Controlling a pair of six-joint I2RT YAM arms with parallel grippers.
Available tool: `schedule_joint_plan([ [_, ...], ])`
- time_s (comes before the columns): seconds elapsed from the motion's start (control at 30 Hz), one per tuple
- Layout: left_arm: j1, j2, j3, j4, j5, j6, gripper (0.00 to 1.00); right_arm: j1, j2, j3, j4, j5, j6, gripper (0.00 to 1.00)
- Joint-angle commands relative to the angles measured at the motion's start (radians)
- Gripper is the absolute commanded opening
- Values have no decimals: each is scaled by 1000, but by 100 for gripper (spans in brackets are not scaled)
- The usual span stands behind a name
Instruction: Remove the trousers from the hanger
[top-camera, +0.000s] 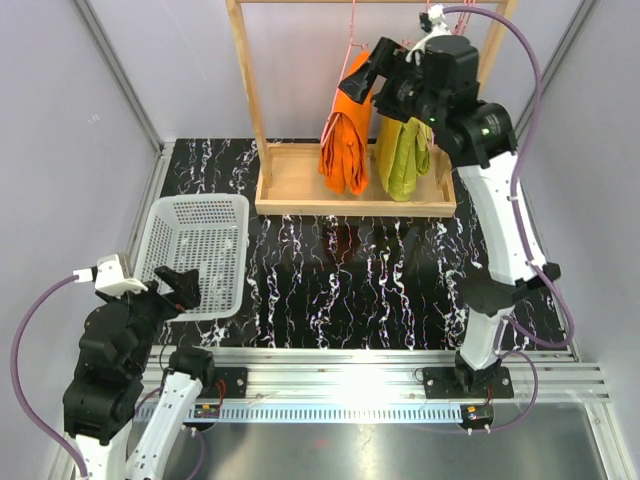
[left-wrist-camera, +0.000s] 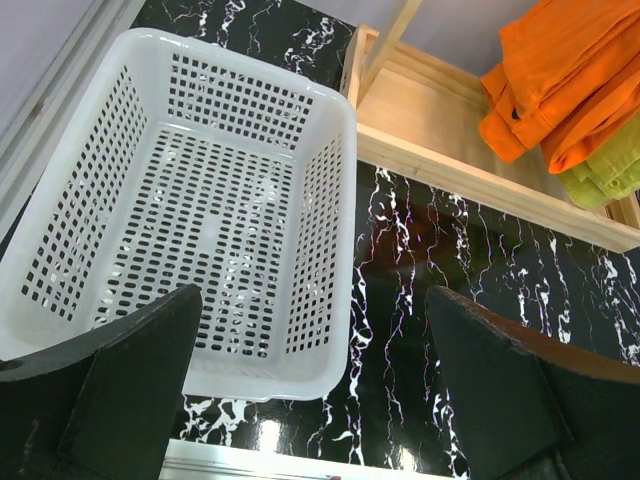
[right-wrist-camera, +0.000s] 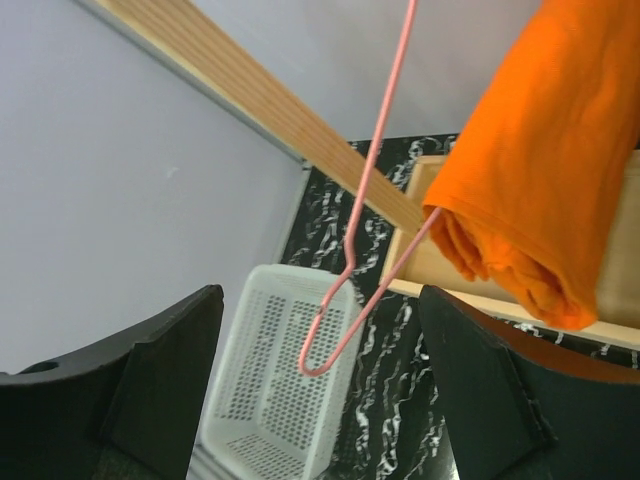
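Note:
The orange trousers hang folded over a pink wire hanger on the wooden rack. My right gripper is open, high up beside the top of the trousers. In the right wrist view the hanger's corner loop sits between my open fingers, and the trousers are at the upper right. My left gripper is open and empty, well above the near side of the white basket. In the left wrist view the basket is empty and the trousers show at the upper right.
Yellow-green trousers hang right of the orange ones, partly behind my right arm. The rack's wooden base tray lies on the black marbled table. Grey walls close in left and right. A metal rail runs along the near edge.

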Motion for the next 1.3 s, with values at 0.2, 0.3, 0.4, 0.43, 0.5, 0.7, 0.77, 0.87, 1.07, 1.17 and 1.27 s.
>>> schedule_joint_plan([
  [0.2, -4, 15, 12, 25, 65, 16, 99, 54, 179, 172, 32, 323, -151, 81],
  [0.3, -4, 7, 15, 20, 68, 17, 99, 54, 208, 169, 84, 334, -179, 77],
  [0.4, -4, 1, 21, 8, 69, 19, 99, 55, 235, 183, 92, 359, -225, 71],
  [0.43, -4, 0, 23, 5, 68, 19, 99, 55, 242, 184, 87, 369, -231, 70],
  [0.5, -4, -5, 24, -3, 68, 19, 99, 57, 240, 166, 84, 403, -254, 65],
  [0.7, -4, -22, 24, -2, 69, 20, 99, 61, 222, 127, 81, 458, -321, 50],
  [0.77, -4, -24, 24, -5, 72, 22, 99, 61, 222, 123, 79, 465, -352, 49],
  [0.87, -4, -27, 27, -12, 72, 25, 99, 57, 216, 88, 102, 437, -375, 47],
  [1.07, -4, -42, 29, -18, 68, 23, 99, 54, 220, 91, 125, 413, -413, 32],
  [1.17, -4, -43, 30, -34, 71, 25, 99, 51, 223, 92, 151, 408, -459, 33],
  [1.27, -4, -48, 29, -46, 80, 28, 99, 39, 228, 95, 165, 373, -481, 35],
])
